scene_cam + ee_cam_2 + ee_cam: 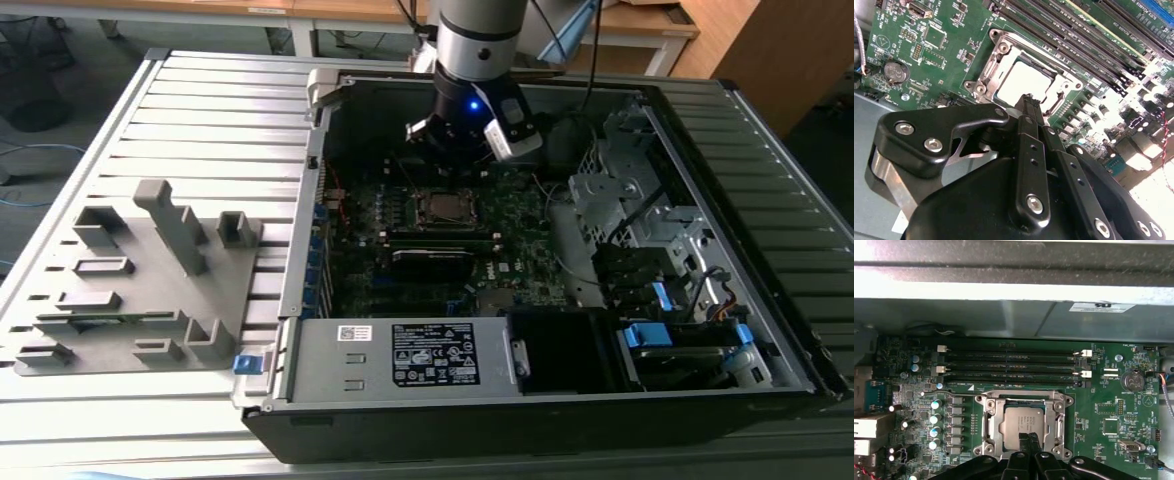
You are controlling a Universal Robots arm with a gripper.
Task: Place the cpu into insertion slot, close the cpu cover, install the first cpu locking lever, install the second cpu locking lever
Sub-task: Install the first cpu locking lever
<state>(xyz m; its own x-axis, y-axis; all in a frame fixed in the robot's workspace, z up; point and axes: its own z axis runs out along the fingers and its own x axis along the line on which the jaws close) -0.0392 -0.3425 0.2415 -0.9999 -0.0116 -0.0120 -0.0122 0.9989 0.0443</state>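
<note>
One robot arm (474, 45) hangs over an open computer case (534, 425) on the slatted table (200, 130) in the exterior view, just above the insertion slot (441, 207). A grey fixture tray (134, 290) lies at the exterior view's left.

In the second wrist view the gripper (1027, 101) has its fingers (1029, 150) clenched together on nothing. Their tips are at the edge of the cpu (1024, 80), which sits in the insertion slot, framed by the cpu cover (995, 60).

In the first wrist view the memory slots (1009, 367) run just beyond it.

A robotics lab or workshop; an open computer case (534, 390) lies on a slatted metal workbench (200, 110) beside a grey parts fixture (134, 280); a robot arm (478, 40) reaches in; wooden desks (347, 15) stand behind.
</note>
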